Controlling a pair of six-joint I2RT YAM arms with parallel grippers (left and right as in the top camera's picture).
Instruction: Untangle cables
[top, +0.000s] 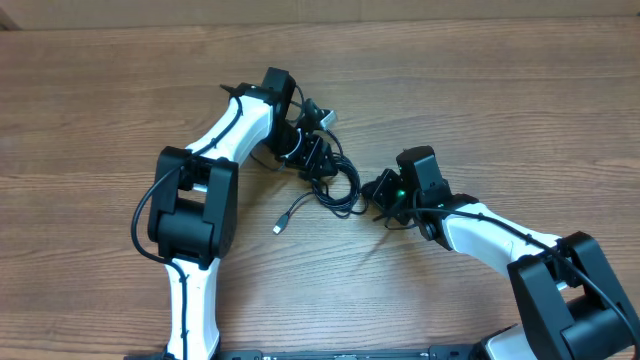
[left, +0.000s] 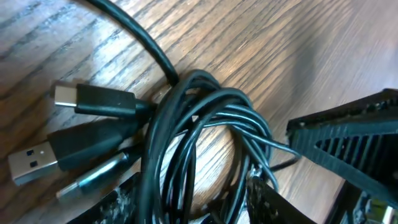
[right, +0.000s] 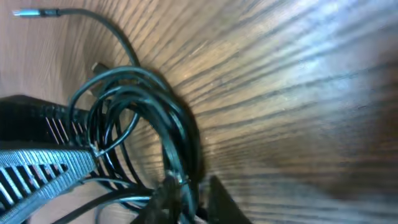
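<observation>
loose plug end (top: 279, 228): silver-tipped, lying on bare wood nearest the arm bases, just apart from the coil. Its cord trails back to the coil. Judged the easiest tail to draw out.
right gripper (top: 375, 192): at the coil's right edge. The fingers are drawn almost together, with a few strands pinched between them.
cables (top: 338, 182): thin black cords wound into one loose coil at mid-table, between the two grippers.
handling: judged light, limp and smooth-jacketed. Strands should slide over one another but snag where they cross. The plug necks are the only weak points.
where to hold: judged best on a single strand at the coil's rim, or just behind a plug body, never the whole bunch.
left gripper (top: 320, 160): at the coil's far-left side. The fingers stand apart and straddle the coil, with strands lying loose between them.
flat plug (left: 37, 163), small oval plug (left: 93, 99), slim silver tip (left: 93, 179): side by side against the coil's edge, close to the left fingers.
obstruction: the two grippers crowd each other across the coil. The bunched plugs are likely to catch in loops.
table (top: 480, 90): wood-grain top under everything.
</observation>
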